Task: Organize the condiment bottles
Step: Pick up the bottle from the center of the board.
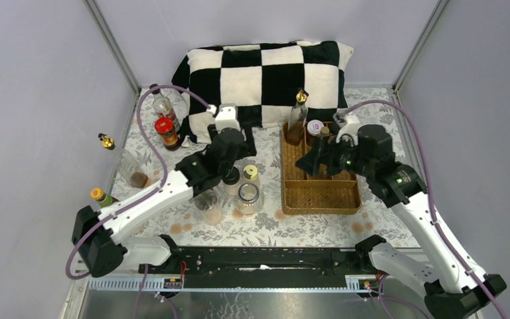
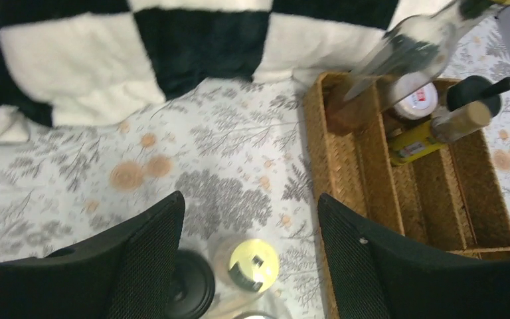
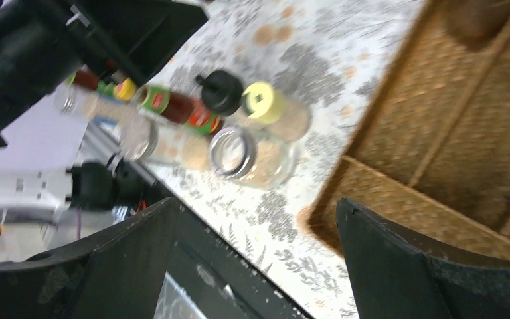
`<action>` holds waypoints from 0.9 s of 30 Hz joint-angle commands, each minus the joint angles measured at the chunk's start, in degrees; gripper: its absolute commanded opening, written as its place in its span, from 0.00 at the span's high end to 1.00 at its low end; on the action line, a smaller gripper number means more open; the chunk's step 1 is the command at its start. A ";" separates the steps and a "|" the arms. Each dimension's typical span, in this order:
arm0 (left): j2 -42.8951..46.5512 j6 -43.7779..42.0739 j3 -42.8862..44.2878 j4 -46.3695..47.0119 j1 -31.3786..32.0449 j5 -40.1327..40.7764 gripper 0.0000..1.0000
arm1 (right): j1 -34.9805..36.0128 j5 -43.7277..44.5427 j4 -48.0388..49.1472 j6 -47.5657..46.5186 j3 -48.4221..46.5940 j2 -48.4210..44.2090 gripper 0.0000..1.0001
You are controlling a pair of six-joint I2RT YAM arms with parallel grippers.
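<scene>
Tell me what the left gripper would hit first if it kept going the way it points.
Likely the yellow-capped bottle, which sits in the gap of the open left gripper; depth is unclear, so it might meet the tablecloth just beyond.

Arms outstretched, left claw [image 2: 249, 206] spread, right claw [image 3: 255, 211] spread (both empty)

Left arm [image 1: 147, 201]: white links, black joints
Right arm [image 1: 427, 229]: same, with small green lights
Cables [image 1: 172, 86]: purple, looping from bases to wrists
Fingers [image 2: 147, 262]: black, fine mesh texture

Overhead; wrists both facing yellow-capped jar [image 2: 254, 264]
</scene>
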State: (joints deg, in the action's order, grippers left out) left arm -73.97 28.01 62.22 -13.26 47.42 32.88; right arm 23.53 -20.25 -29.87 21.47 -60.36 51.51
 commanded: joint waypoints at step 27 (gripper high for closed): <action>9.65 23.05 -8.10 -21.79 0.21 13.27 0.15 | 26.90 25.93 29.00 -10.05 -7.11 42.41 0.06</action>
State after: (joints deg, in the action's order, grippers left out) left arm -65.63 50.54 54.92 -34.33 47.53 43.94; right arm 49.32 4.08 -4.64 13.04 -61.76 90.67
